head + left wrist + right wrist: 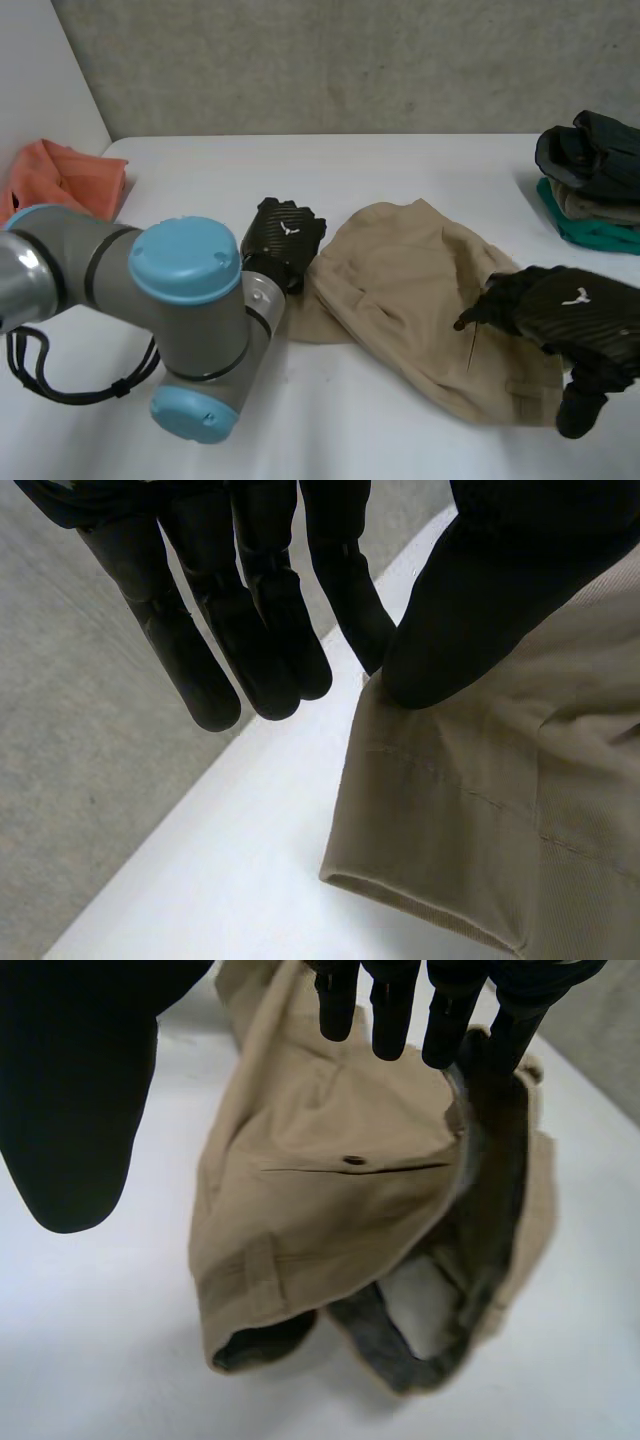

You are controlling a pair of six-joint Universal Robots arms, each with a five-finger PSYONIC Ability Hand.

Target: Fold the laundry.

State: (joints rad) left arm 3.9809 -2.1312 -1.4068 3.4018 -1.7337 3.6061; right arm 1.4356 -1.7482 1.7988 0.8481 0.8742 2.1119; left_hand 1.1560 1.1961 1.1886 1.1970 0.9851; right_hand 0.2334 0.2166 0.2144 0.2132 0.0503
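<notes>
Tan trousers (400,280) not yet folded. Left hand (285,238) open at their 9 o'clock hem, right hand (570,310) open at 3.

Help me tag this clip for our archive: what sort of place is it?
Probably a robotics lab bench, not a home: a white table against a plain grey wall, tan trousers spread out, and a stack of folded clothes at its far corner.
</notes>
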